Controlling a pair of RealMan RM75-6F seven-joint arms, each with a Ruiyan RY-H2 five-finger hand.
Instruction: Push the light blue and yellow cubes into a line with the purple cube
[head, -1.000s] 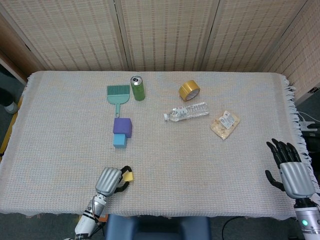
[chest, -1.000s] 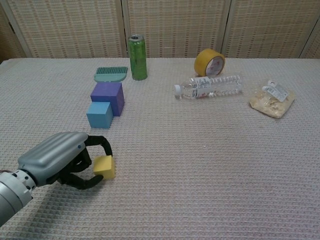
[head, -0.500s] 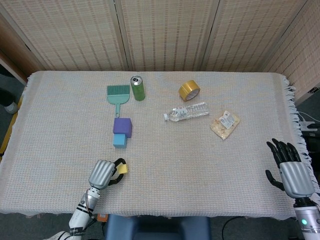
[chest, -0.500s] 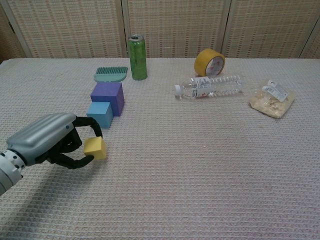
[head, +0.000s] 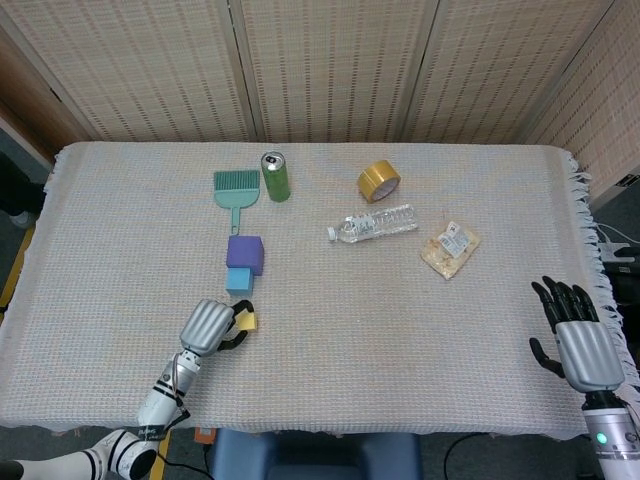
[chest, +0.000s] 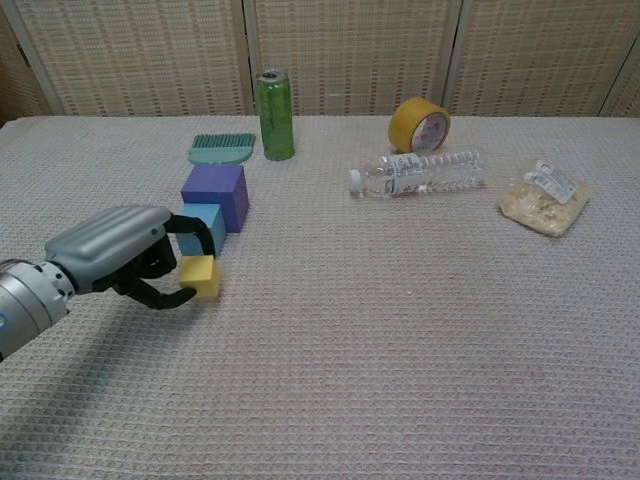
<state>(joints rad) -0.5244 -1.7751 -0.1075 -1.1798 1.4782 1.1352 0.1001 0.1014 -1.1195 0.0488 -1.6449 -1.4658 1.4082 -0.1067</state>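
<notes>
Yellow cube sits on the woven cloth just short of the light blue cube, which touches the purple cube behind it; left hand has dark fingers curled round it, thumb one side, finger the other. Looks light, stiff, prob. foam or wood, so push low on the near face w/ flat contact or it'll twist on the cloth. Right hand idle at table edge, fingers apart, holding nothing.

Woven folding screens stand behind the cloth-covered table.
</notes>
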